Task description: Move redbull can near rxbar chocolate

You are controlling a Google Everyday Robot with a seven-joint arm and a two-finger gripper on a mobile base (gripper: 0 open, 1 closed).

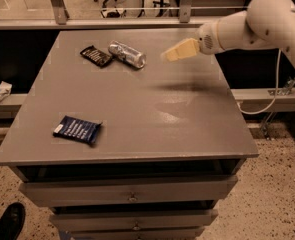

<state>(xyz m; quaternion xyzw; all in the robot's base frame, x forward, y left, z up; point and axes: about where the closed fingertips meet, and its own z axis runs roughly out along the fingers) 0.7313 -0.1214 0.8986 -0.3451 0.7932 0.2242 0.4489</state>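
Note:
The redbull can (127, 54), slim and silver, lies on its side at the far side of the grey table (137, 124). The rxbar chocolate (97, 56), a small black bar, lies just left of it, almost touching. My gripper (178, 50) hangs above the table to the right of the can, well apart from it and holding nothing.
A dark blue packet with a white end (78, 129) lies near the table's front left. Drawers (132, 196) sit under the table top. A dark shoe (4, 223) is on the floor at the bottom left. A glass rail (137, 21) runs behind the table.

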